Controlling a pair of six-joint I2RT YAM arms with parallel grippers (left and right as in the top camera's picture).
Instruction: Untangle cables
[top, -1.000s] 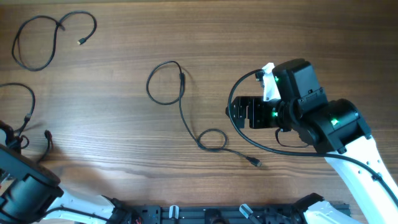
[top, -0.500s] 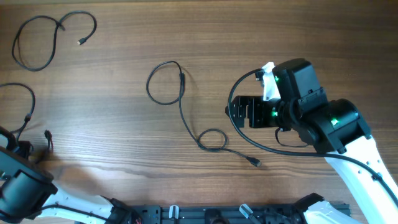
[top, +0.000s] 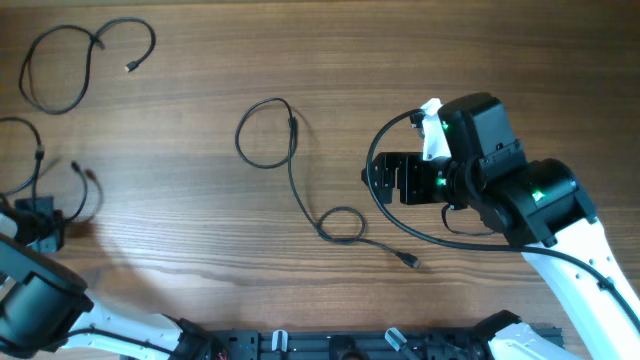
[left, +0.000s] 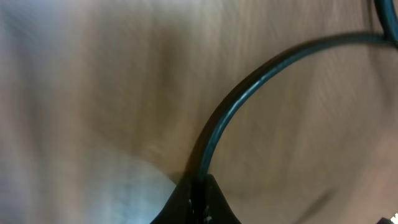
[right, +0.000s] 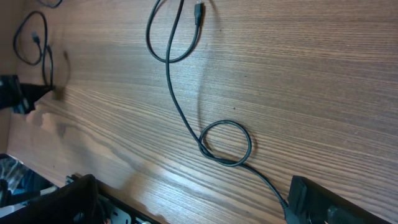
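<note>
Now, left hand (left: 198, 194) clamped on cable (left: 237, 98), right hand (top: 371, 180) spread wide.

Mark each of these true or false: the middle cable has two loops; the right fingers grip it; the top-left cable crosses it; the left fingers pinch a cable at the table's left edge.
1. The middle cable has two loops. True.
2. The right fingers grip the middle cable. False: they are spread wide and hold nothing, and the cable lies on the table between them in the wrist view.
3. The top-left cable crosses the middle cable. False: the two lie well apart.
4. The left fingers pinch the left cable at the table's left edge. True.
</note>
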